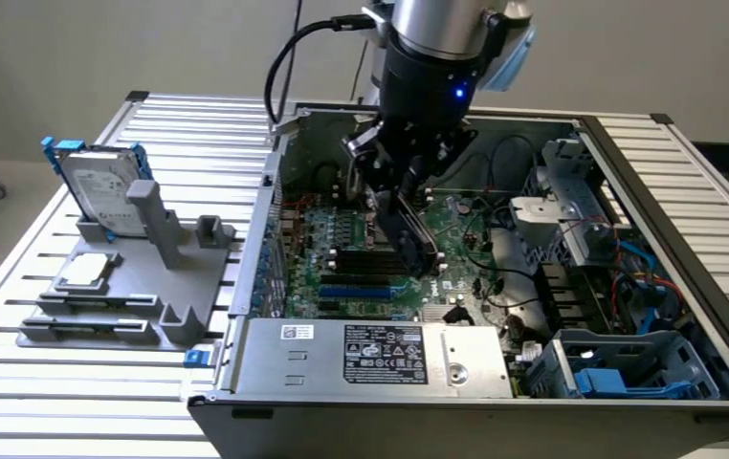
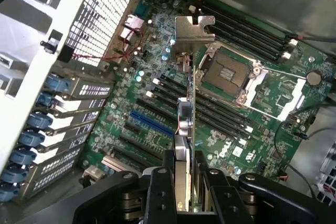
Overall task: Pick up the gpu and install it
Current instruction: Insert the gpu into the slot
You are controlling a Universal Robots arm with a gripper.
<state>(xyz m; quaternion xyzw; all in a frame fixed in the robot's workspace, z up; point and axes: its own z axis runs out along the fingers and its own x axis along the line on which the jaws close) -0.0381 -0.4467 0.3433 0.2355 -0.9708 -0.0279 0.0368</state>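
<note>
My gripper (image 1: 403, 186) hangs inside the open computer case (image 1: 671, 172), shut on the gpu (image 1: 413, 239). The card is held upright and tilted well above the motherboard (image 1: 339, 249). In the wrist view the gpu (image 2: 187, 114) appears edge-on between the black fingers (image 2: 160, 187), its silver end bracket (image 2: 193, 31) at the far end from my gripper (image 2: 185, 177). It sits over the row of black expansion slots (image 2: 163, 90), with a clear gap between.
A silver hard drive in a blue frame (image 1: 103, 182) stands on a grey fixture (image 1: 135, 287) at the exterior view's left. Near the card are a blue slot (image 2: 152, 123), the CPU socket (image 2: 228, 74), long black memory slots (image 2: 247, 30) and the power supply (image 1: 378, 356).
</note>
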